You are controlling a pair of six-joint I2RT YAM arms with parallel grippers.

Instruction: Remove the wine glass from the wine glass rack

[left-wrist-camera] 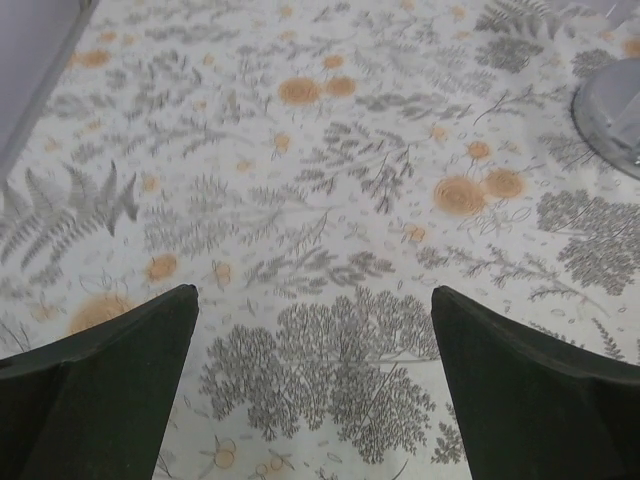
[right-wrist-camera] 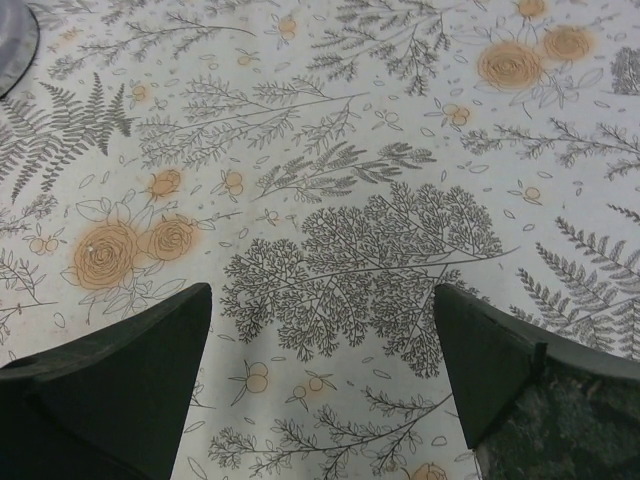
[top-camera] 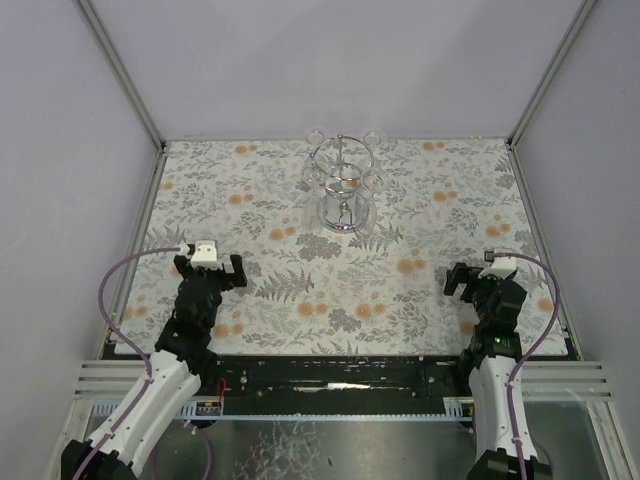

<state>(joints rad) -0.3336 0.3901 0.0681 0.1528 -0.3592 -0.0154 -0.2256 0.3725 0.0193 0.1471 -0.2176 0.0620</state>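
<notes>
- Starting at the near edge: both arm bases sit side by side, and each arm reaches a short way out over the surface (top-camera: 420, 230), which is covered by a floral cloth in grey fern and orange blossom print.
- Left gripper (top-camera: 210, 268) at near left, held low over the cloth. Its jaws stand wide apart with nothing between them. In its wrist view, the left gripper (left-wrist-camera: 312, 292) shows only bare pattern between two dark fingertips (left-wrist-camera: 150, 340).
- Right gripper (top-camera: 487, 285) at near right, roughly level with the left one. Its jaws are likewise spread and empty. In its wrist view, the right gripper (right-wrist-camera: 322, 290) frames only printed cloth.
- A purple cable (top-camera: 120, 275) loops from each wrist back toward the bases.
- Middle of the surface: cloth only, between the grippers and the stand.
- Wine glass rack (top-camera: 342, 190) stands upright at far centre, well apart from both grippers. Its round mirrored base (top-camera: 345, 217) rests on the cloth. An edge of that base shows at far right in the left wrist view (left-wrist-camera: 610, 110) and at the far-left corner in the right wrist view (right-wrist-camera: 12, 40).
- Several clear glasses sit in the wire loops around the rack's top; one wine glass (top-camera: 316, 136) is at its far-left side. All are on the rack, none gripped.
- Beyond: pale enclosure walls (top-camera: 340, 60).
</notes>
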